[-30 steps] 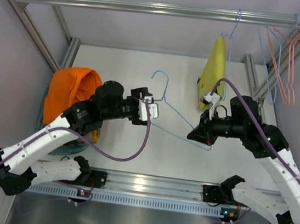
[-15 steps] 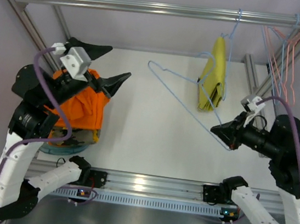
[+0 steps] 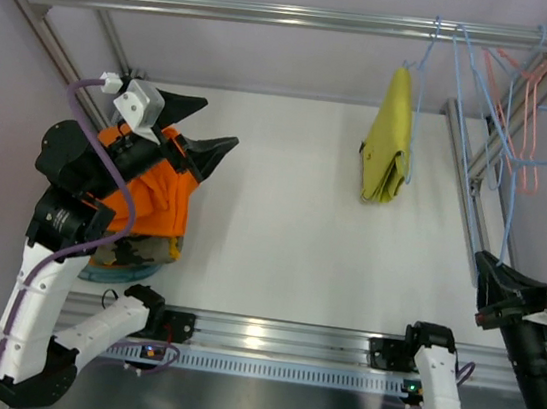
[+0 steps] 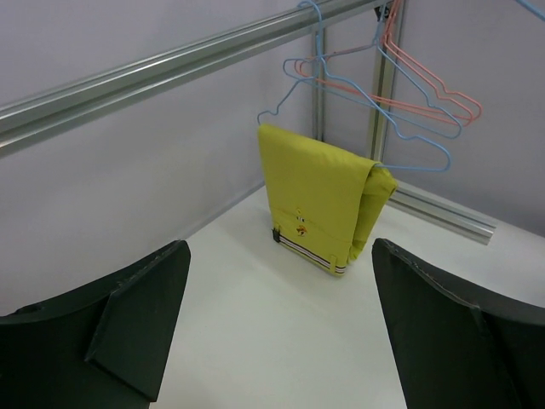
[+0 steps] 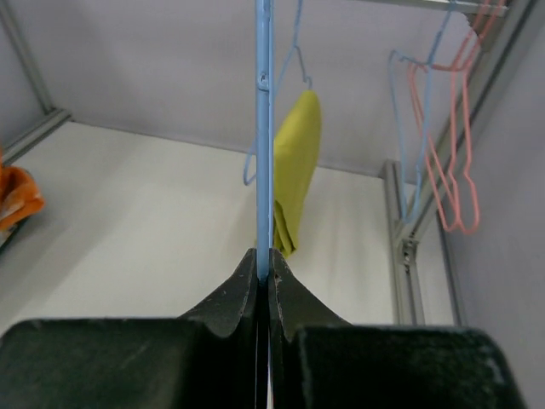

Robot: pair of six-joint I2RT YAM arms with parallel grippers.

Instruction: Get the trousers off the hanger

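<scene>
The orange trousers (image 3: 153, 199) lie bunched in a basket (image 3: 129, 268) at the table's left, off the hanger; a corner of them shows in the right wrist view (image 5: 17, 196). My left gripper (image 3: 216, 123) is raised above them, open and empty, its dark fingers (image 4: 136, 315) wide apart. At the far right my right gripper (image 3: 487, 268) is shut on the light-blue hanger (image 3: 505, 230). The hanger's wire (image 5: 264, 128) rises straight up from the closed jaws, and nothing hangs on it.
Yellow-green trousers (image 3: 388, 139) hang on a blue hanger from the top rail (image 3: 279, 12). Pink and blue wire hangers (image 3: 535, 98) hang at the rail's right end, close to the held hanger. Frame posts (image 3: 466, 159) stand at the back corners.
My left gripper left the hanger at mid-table, opened wide and swung up to the left over the orange trousers. The right arm carried the bare hanger to the far right.
</scene>
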